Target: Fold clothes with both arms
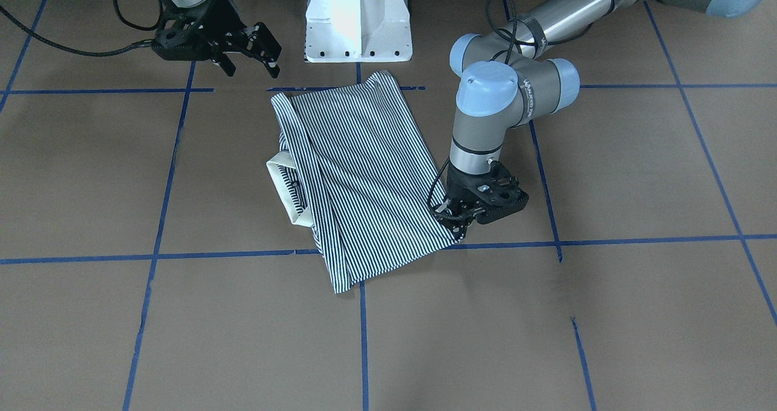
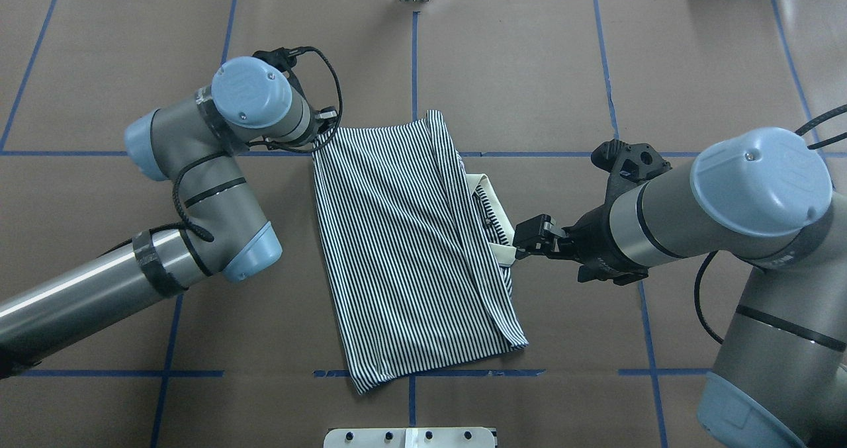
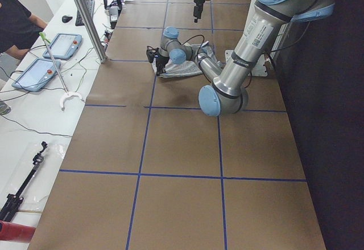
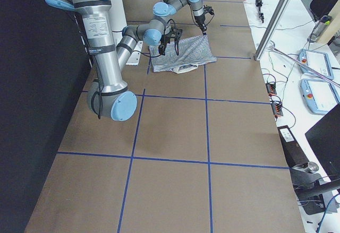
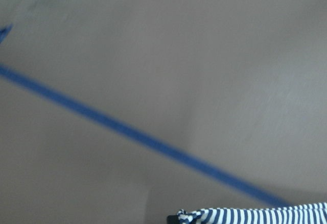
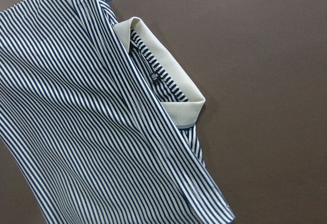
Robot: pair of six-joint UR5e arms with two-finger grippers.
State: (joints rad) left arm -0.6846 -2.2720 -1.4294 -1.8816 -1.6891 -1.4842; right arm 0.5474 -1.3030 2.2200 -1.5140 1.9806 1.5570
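Note:
The striped polo shirt (image 1: pixel 364 174) lies folded lengthwise on the brown table, its cream collar (image 1: pixel 285 189) poking out along one long edge. It also shows in the overhead view (image 2: pixel 403 249) and the right wrist view (image 6: pixel 76 122). My left gripper (image 1: pixel 459 223) is down at the shirt's far corner and shut on the striped fabric; a strip of that fabric (image 5: pixel 255 216) shows at the bottom of the blurred left wrist view. My right gripper (image 1: pixel 252 64) is open and empty, raised above the table near the pedestal, beside the collar (image 2: pixel 486 200) in the overhead view.
The white pedestal base (image 1: pixel 358 16) stands at the robot's edge, just behind the shirt. Blue tape lines (image 1: pixel 607 241) mark a grid on the table. A side bench with tablets (image 3: pixel 40 73) and a person (image 3: pixel 17 22) lies beyond the far edge.

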